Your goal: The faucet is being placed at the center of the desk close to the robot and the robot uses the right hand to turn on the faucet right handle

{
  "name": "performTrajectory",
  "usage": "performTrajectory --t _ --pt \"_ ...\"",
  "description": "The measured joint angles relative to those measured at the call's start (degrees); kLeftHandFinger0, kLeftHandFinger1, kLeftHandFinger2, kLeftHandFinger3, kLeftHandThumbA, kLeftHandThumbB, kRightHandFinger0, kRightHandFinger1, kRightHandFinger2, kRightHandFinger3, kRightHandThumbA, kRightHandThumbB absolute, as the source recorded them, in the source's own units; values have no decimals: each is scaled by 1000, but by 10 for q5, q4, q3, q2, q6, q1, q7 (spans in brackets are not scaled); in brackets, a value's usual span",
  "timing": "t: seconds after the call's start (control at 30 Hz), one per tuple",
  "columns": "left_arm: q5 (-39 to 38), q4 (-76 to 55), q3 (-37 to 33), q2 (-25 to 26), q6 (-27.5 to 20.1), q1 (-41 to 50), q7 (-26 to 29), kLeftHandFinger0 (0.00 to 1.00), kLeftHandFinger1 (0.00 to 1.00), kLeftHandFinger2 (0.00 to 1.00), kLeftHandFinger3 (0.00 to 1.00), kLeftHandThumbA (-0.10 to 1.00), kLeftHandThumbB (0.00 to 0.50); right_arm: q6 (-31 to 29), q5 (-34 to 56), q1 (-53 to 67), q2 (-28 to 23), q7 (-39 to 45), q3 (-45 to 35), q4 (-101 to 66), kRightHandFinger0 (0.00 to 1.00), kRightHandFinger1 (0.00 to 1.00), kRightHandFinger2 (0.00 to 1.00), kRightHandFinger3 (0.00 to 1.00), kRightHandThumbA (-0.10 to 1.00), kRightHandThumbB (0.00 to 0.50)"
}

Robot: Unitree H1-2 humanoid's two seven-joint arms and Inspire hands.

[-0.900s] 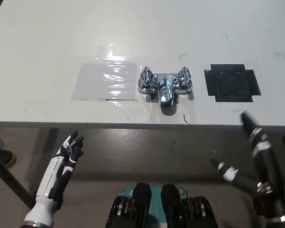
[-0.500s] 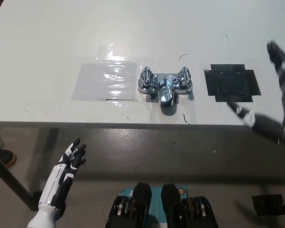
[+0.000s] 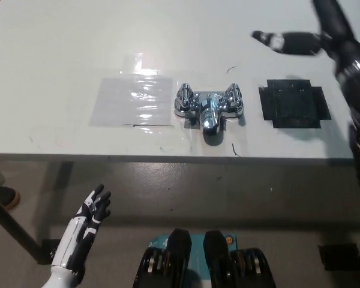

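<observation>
1. The right hand (image 3: 331, 36) hangs over the far right part of the desk (image 3: 60, 48). Its black fingers (image 3: 282, 42) are spread apart and grip nothing. One finger stretches out toward the robot's left, and the others run up past the top edge of the picture.
2. The faucet (image 3: 209, 108) stands on the desk, nearer the robot than those fingers and off to their left. It is well apart from them, and no finger touches it.
3. Of the faucet's parts, the right handle (image 3: 233, 95) lies closest to the outstretched fingertip, on the robot's side of it and slightly to its left. The left handle (image 3: 184, 96) sits farther off on the other side of the chrome body. The spout (image 3: 209, 122) points away from the fingers toward the near edge of the desk.
4. A black tape patch (image 3: 294, 103) lies flat on the desk on the robot's side of the right hand's fingers. It is just beside the right handle and sits between the faucet and the black forearm (image 3: 357, 90).
5. A clear, shiny tape patch (image 3: 134, 101) lies beyond the left handle, so it is the thing on the desk farthest from the right hand's fingers.
6. The left hand (image 3: 93, 207) rests low at the robot's left, in front of the desk's near edge. Its fingers are apart and hold nothing. The faucet is well away from them, up on the desk and toward the robot's right.
</observation>
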Motion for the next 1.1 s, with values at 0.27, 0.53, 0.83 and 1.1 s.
performTrajectory --t 0.27,0.53,0.83,1.1 --pt "1 2 -3 0 -1 2 -2 1000 1000 1000 1000 876 175 49 -43 -127 20 57 85 255 1000 1000 1000 1000 904 266" --pt "1 2 -3 3 -5 3 -8 1000 1000 1000 1000 874 190 76 -74 -226 64 78 154 482 1000 1000 1000 1000 893 309" --pt "1 1 -2 7 -5 3 -9 1000 1000 1000 1000 868 169 87 -94 -287 95 91 197 580 1000 1000 1000 1000 897 321" --pt "1 1 -2 7 -7 2 -9 1000 1000 1000 1000 862 164 87 -109 -297 98 100 224 605 1000 1000 1000 1000 904 336"
